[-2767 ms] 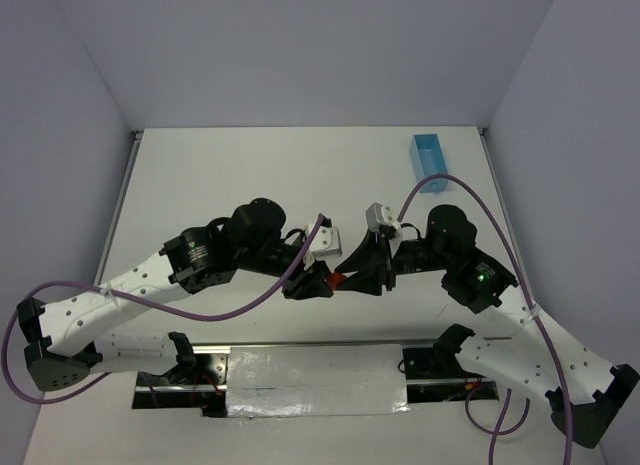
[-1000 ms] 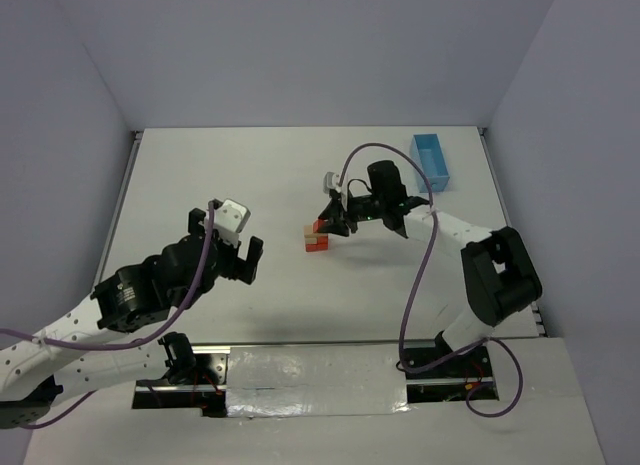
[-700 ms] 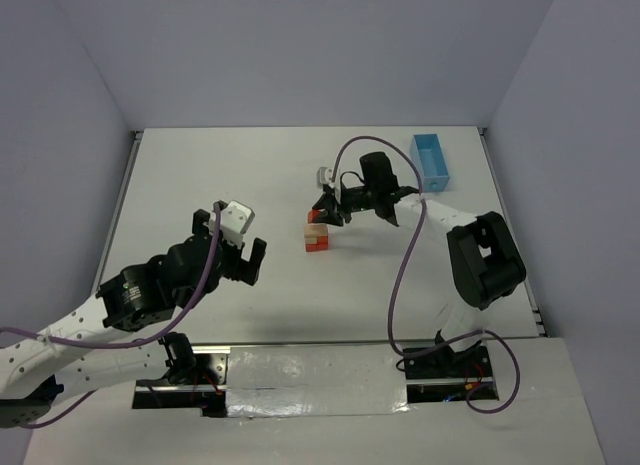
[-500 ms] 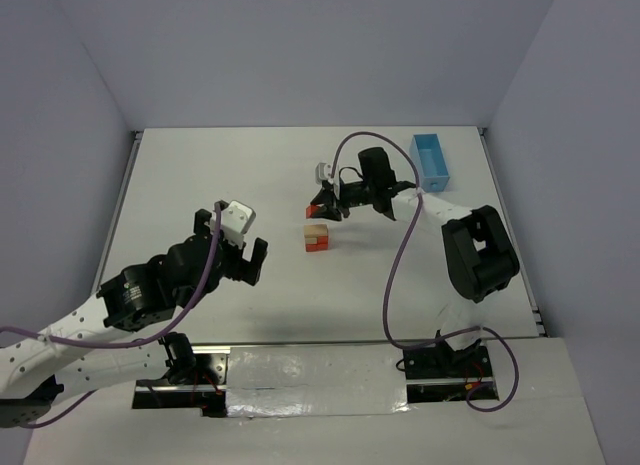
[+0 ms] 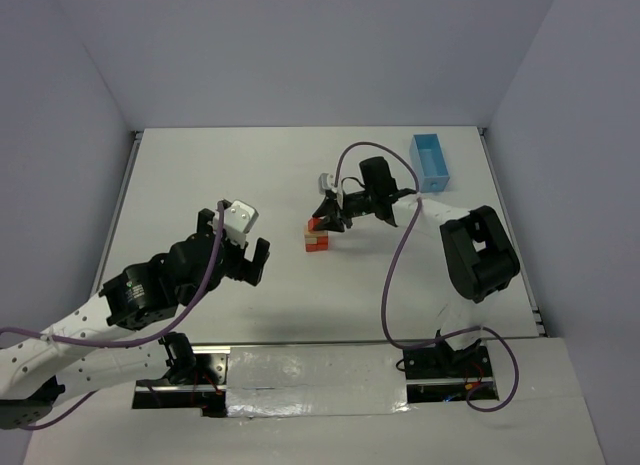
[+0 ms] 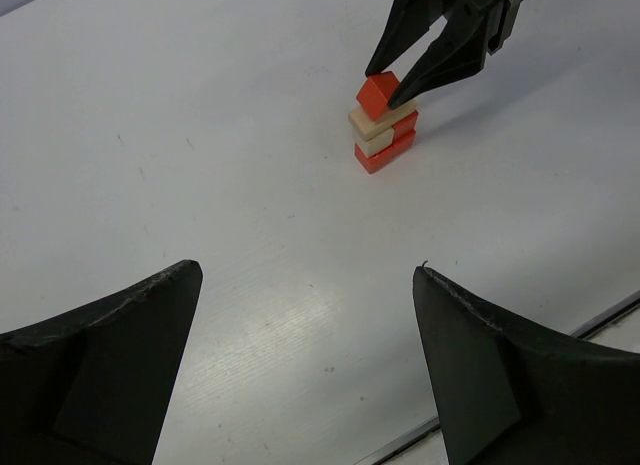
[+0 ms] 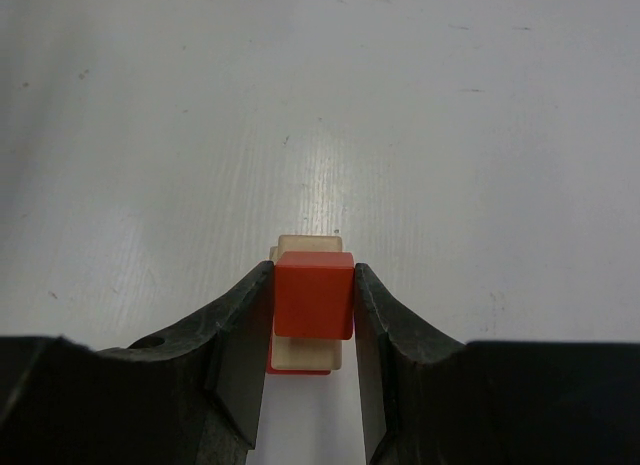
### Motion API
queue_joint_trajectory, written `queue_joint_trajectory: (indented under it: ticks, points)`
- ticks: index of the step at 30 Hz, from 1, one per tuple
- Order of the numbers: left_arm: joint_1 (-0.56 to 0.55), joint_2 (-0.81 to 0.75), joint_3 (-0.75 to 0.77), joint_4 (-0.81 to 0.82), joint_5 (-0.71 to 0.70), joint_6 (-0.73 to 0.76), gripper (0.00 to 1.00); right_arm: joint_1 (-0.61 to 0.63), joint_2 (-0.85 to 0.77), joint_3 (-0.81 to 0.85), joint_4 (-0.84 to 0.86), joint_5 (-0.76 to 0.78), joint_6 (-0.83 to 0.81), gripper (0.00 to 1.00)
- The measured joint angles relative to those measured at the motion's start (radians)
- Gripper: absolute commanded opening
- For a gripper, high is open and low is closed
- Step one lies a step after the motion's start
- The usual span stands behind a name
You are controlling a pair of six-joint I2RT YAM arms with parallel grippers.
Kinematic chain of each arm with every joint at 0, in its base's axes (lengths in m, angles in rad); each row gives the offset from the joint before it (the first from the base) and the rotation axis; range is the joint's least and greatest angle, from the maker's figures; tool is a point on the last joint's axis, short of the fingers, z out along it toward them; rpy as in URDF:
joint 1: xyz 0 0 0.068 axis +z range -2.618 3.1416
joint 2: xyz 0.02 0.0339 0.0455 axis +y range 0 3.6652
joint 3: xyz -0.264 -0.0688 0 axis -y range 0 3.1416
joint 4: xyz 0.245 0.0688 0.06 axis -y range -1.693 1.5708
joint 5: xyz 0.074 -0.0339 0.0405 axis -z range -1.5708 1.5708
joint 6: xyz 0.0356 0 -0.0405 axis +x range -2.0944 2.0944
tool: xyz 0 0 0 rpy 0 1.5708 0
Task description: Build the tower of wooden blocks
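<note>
Red block (image 7: 314,293), clamped in the right end effector (image 7: 312,277), should seat squarely on the tan block (image 6: 392,115); left end effector (image 6: 305,273), nine o'clock, gapes.

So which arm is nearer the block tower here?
Right. The right arm has its jaws closed on the red block atop the block tower; the left arm hangs well off to the tower's left, jaws open and empty.

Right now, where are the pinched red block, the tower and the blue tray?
red block (image 7: 314,293): right wrist view, its visible face.
wood block tower (image 6: 378,117): left wrist view, its upper tan block.
light-blue tray (image 5: 429,162): top external view, its bare floor.
</note>
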Motion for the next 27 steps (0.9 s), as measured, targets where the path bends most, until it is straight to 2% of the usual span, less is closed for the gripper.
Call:
queue_joint_trajectory:
  ticks: [27]
  points:
    - [0.003, -0.018, -0.015, 0.013, 0.05, 0.004, 1.0, -0.008, -0.032, -0.035, 0.044, -0.027, 0.052, 0.12]
